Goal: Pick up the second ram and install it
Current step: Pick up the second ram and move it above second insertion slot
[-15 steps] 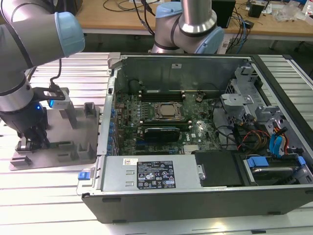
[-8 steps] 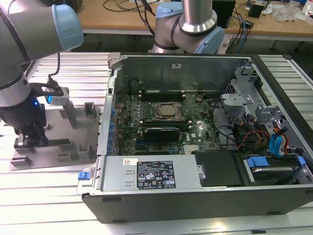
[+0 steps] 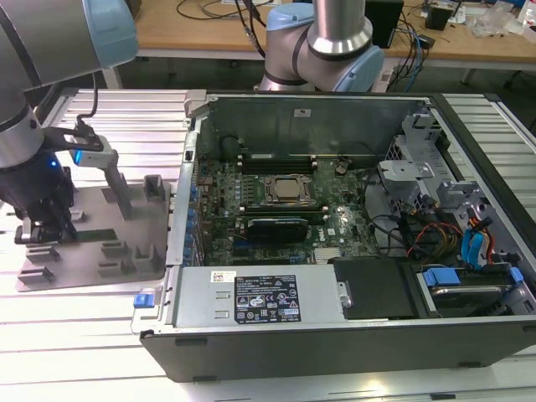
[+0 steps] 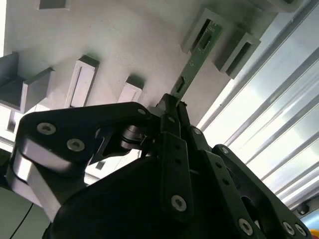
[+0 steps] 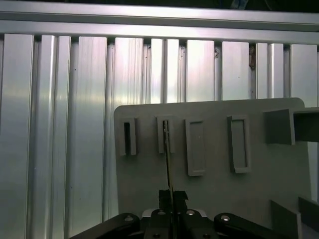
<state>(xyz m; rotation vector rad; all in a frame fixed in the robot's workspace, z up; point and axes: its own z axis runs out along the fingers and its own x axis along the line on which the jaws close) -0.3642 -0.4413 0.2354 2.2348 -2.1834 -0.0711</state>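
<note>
Closest in, the end effector (image 4: pixel 171 105) is seen clenched on the ram (image 4: pixel 192 69), with the thin green stick pinched between the fingertips. The stick's far end appears above a slotted block of the grey fixture plate (image 4: pixel 124 45), so it is lifted clear.

In the exterior view the plate is laid on the ribbed metal table (image 3: pixel 92 335) at the exterior view's left, just beside the open computer case (image 3: pixel 352 335). The motherboard (image 3: pixel 276 209) is exposed inside.

Handling, as judged:
- The stick is taken to be light and stiff but thin, and easily flexed or cracked if twisted.
- The chips and contact edge are best left untouched.
- A hold is best taken across the flat faces at the upper edge, kept square so nothing gets cocked in a slot.
- The smooth faces could slip under a weak pinch.
</note>
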